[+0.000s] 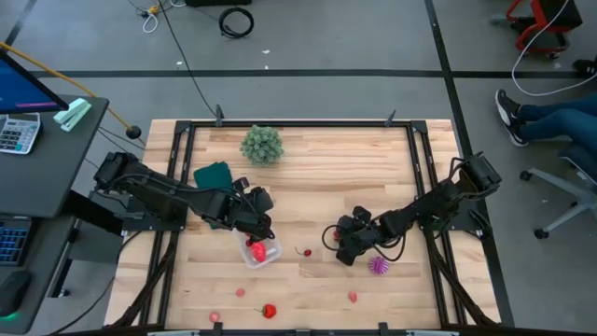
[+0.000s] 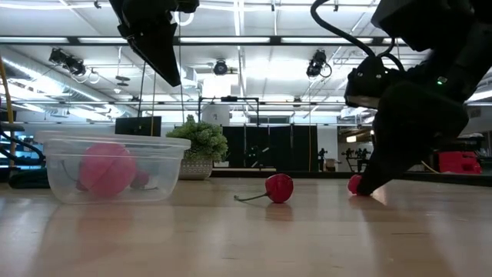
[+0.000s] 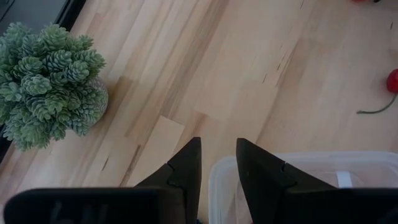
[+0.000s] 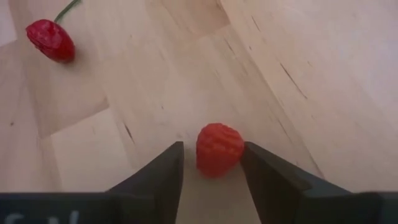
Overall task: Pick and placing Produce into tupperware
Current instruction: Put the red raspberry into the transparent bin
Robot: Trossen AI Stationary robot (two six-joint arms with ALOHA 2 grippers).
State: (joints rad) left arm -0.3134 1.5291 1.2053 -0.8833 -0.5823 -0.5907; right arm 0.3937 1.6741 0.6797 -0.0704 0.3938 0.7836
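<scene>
Right gripper (image 4: 211, 163) down at the table, jaws open astride a red raspberry-like berry (image 4: 218, 148), not yet pinched. Judgement: close squarely on the berry's middle, lift straight, then carry to the tupperware (image 1: 262, 251), which already holds a pink piece (image 2: 107, 168). Left gripper (image 3: 217, 163) hovers over the container's rim, jaws slightly parted, empty — likely in the way of the drop. Stemmed cherry (image 1: 306, 252) lies between; spiky purple piece (image 1: 378, 265) just beside the right arm.

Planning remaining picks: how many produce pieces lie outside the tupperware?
7: a berry at the right gripper, a cherry beside it, a purple piece by that arm, four pieces toward the front edge. Others may be hidden.
</scene>
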